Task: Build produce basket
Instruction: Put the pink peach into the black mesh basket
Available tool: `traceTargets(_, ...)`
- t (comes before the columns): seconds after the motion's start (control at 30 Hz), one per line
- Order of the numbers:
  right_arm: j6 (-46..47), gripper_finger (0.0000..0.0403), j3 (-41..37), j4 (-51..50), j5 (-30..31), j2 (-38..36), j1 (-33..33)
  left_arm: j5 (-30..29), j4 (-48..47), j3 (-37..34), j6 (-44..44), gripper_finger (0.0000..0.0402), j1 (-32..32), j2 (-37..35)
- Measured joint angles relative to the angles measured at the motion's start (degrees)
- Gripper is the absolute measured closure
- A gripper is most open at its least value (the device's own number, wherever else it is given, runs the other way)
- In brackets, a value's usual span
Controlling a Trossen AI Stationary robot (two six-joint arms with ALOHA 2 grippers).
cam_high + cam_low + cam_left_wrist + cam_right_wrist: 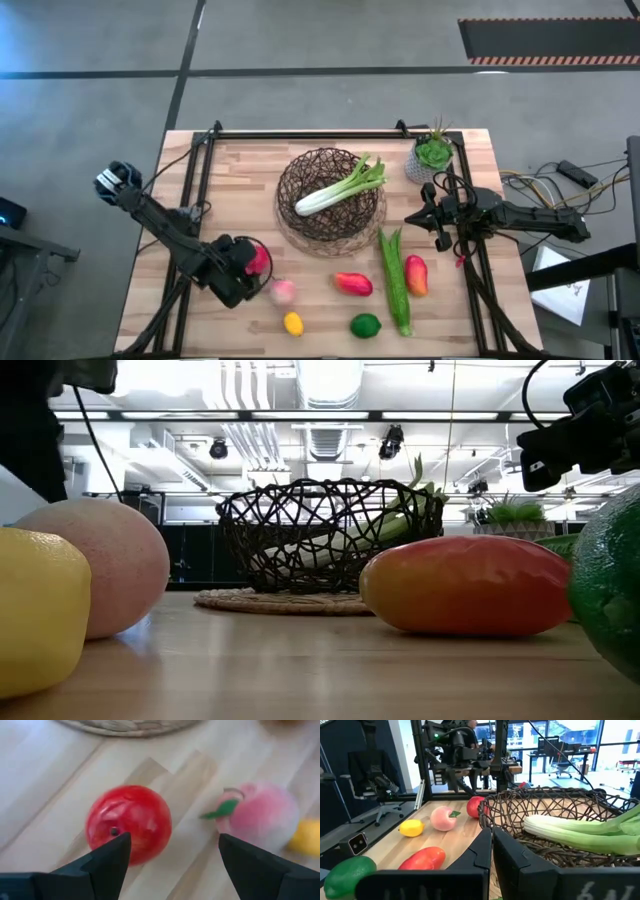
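Only wristward: left pincer agape over red fruit

In the left wrist view the red fruit is partly covered by one of the left jaws. Past the other jaw, the pink fruit is blurred and the lemon is cut off by the picture's edge. The basket's woven base is mostly out of frame.

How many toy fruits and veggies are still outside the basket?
7: red fruit under the left pincer, pink fruit, lemon, lime, two red-orange fruits, long green vegetable. None look hidden.
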Motion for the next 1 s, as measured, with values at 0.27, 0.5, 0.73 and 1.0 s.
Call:
traceTargets(0.27,0.0,0.0394,0.0,0.0,0.0,0.0,0.0,1.0,0.3,7.8,18.1,0.0116,0.0,5.5)
traceTargets(0.5,0.0,0.0394,0.0,0.0,0.0,0.0,0.0,3.0,1.7,12.4,26.4,0.0116,0.1,11.9)
traceTargets(0.73,0.0,0.0394,0.0,0.0,0.0,0.0,0.0,6.3,2.8,11.9,13.1,0.0116,3.3,13.5)
traceTargets(1.0,0.0,0.0394,0.0,0.0,0.0,0.0,0.0,7.4,5.5,11.9,8.0,0.0105,4.5,13.4)
